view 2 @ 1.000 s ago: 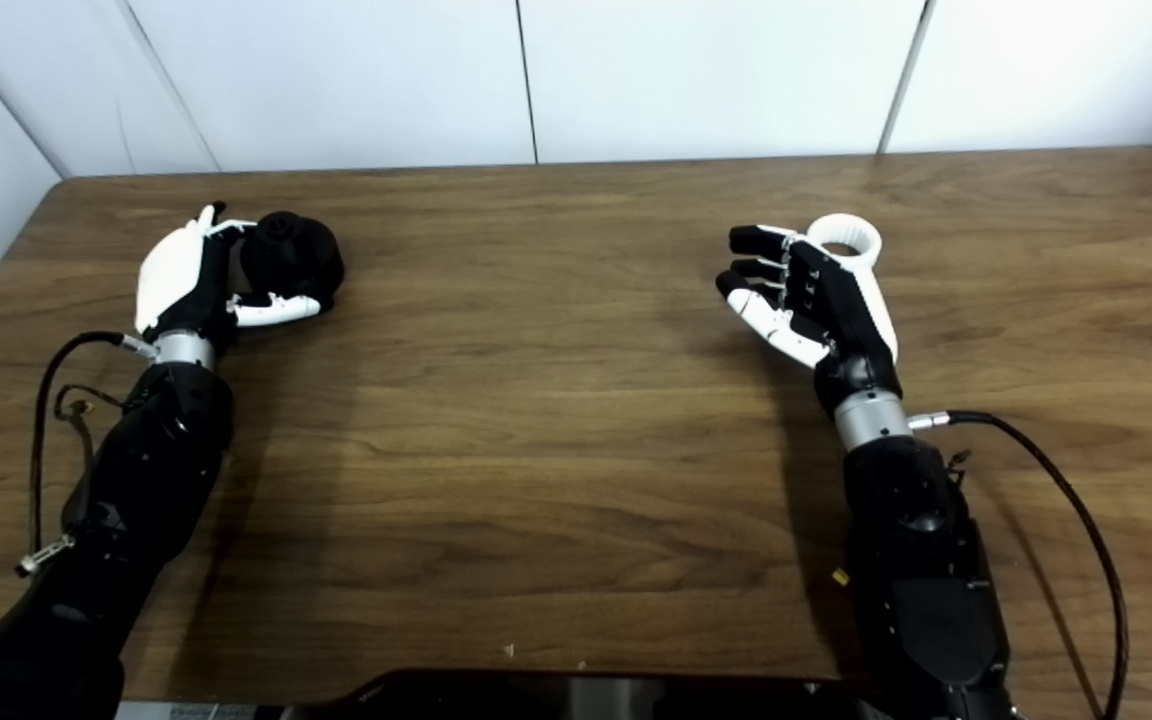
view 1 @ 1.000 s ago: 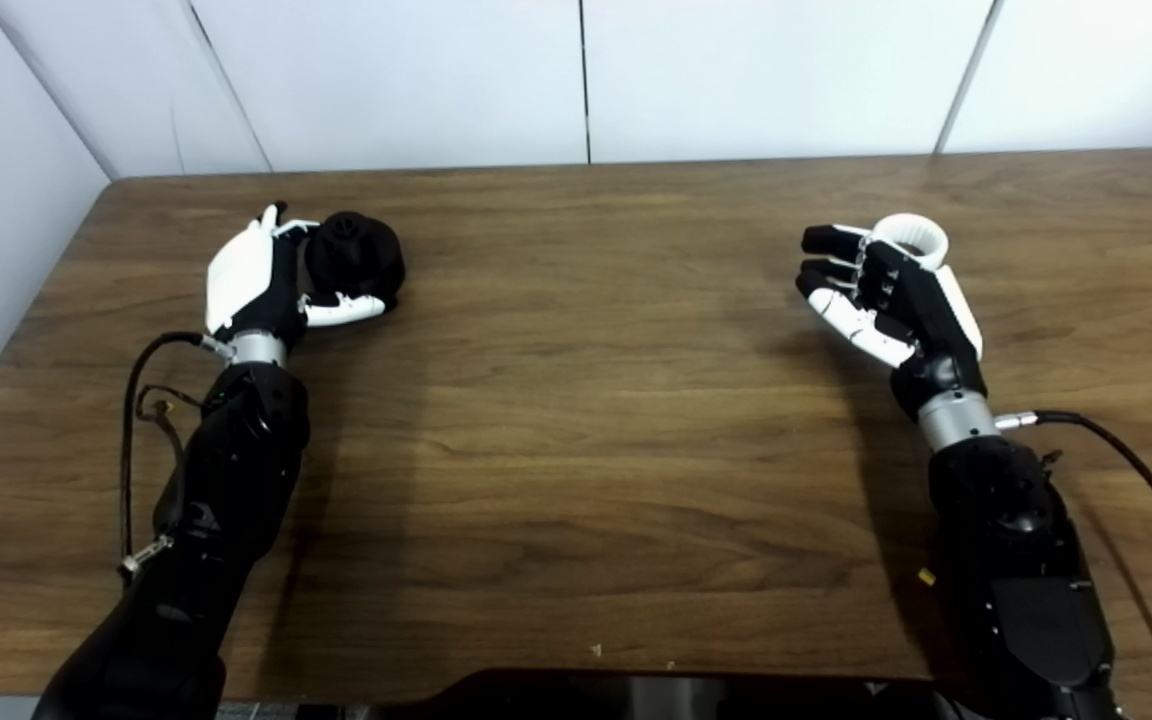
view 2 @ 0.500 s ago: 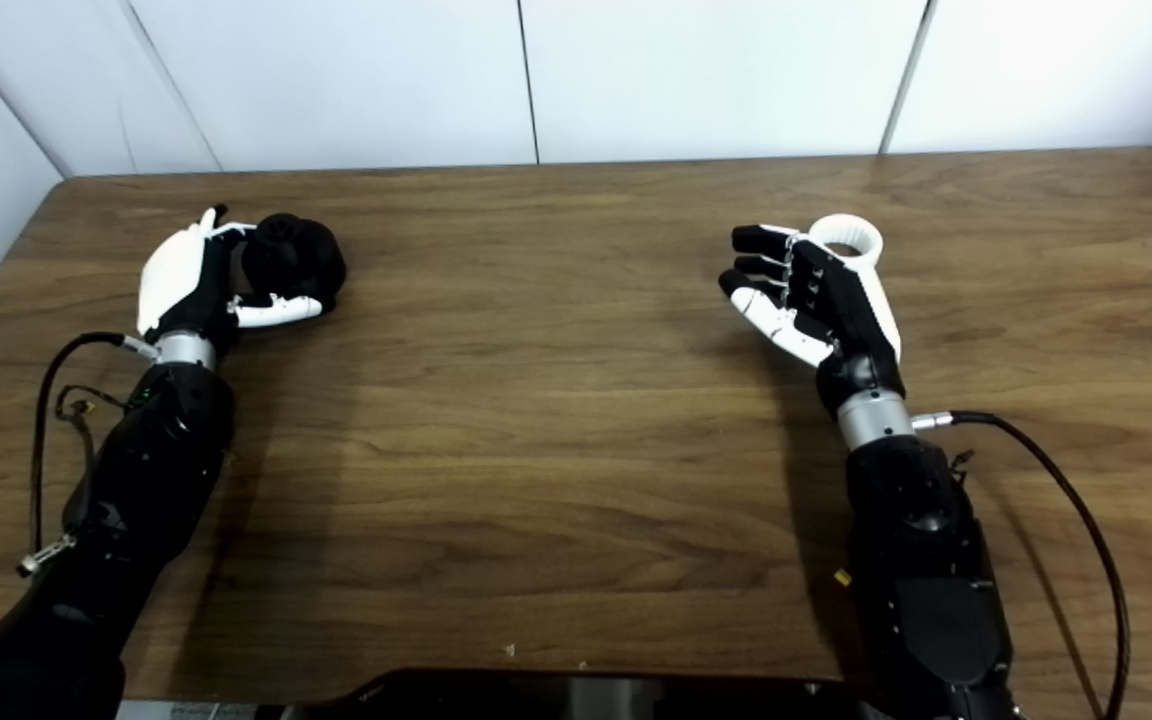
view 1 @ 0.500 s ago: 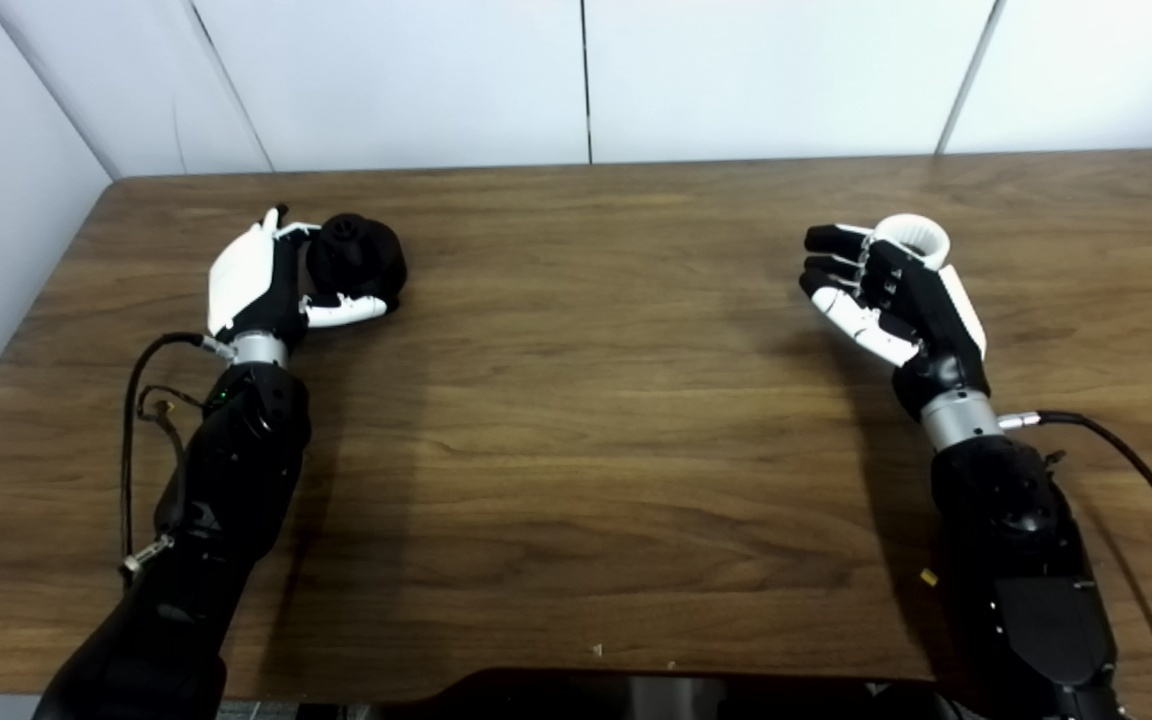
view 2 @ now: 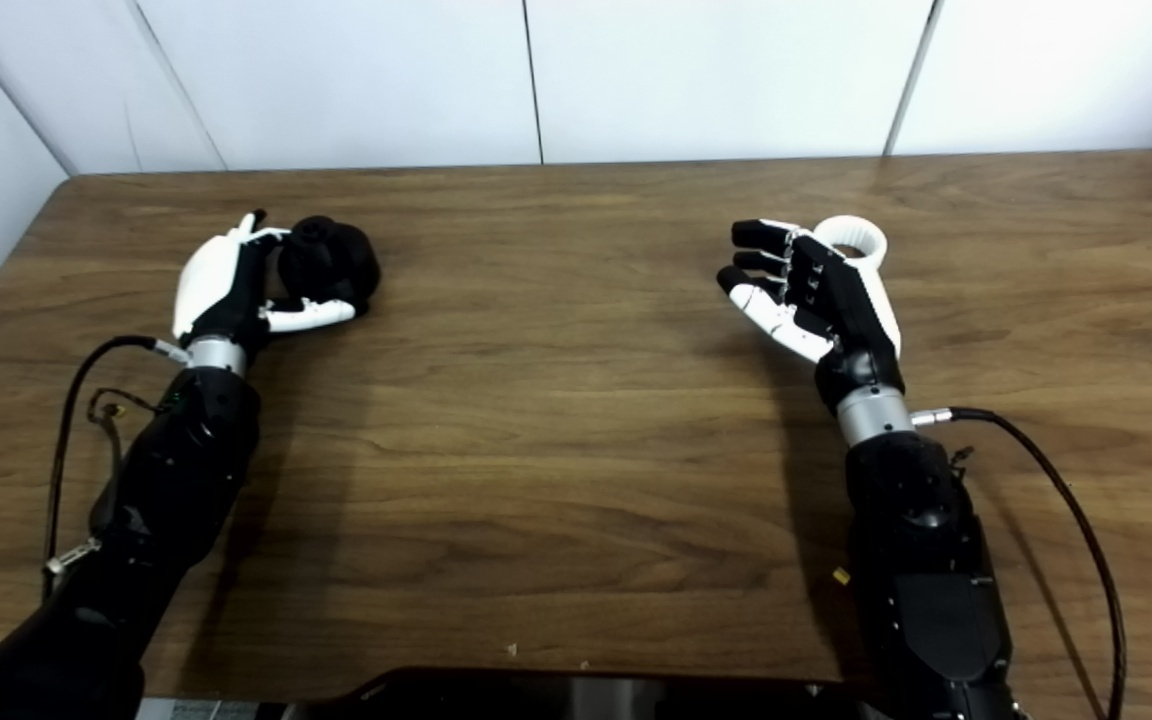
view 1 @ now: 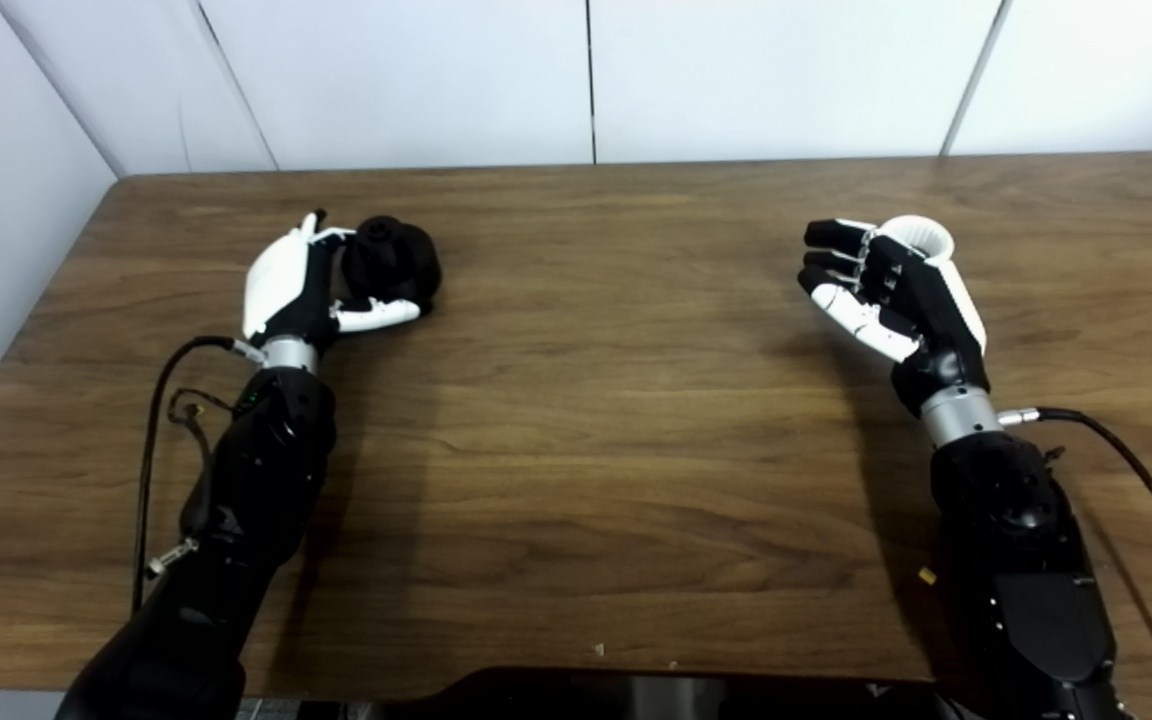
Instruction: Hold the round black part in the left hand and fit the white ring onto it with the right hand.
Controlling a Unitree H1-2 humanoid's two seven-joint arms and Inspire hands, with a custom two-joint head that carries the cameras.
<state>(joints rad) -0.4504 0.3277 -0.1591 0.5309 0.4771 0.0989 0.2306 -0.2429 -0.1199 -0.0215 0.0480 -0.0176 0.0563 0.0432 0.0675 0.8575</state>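
The round black part [view 1: 391, 262] is at the far left of the table, and my left hand [view 1: 296, 290] is shut on it, with the white thumb in front and the fingers behind. The part also shows in the right eye view [view 2: 328, 264]. The white ring [view 1: 918, 238] stands on the table at the far right, just behind my right hand [view 1: 886, 295]. That hand is part shut, palm facing left, with its fingers spread and curled. I cannot tell whether it touches the ring. The ring's near side is hidden by the hand.
The brown wooden table [view 1: 586, 400] runs to white wall panels at the back and left. Black cables trail from both forearms [view 1: 151, 400] [view 1: 1136, 470]. A dark object [view 1: 636, 695] lies at the table's near edge.
My left hand has moved to the right with the black part in it. The right hand and ring have stayed put. The camera has shifted slightly.
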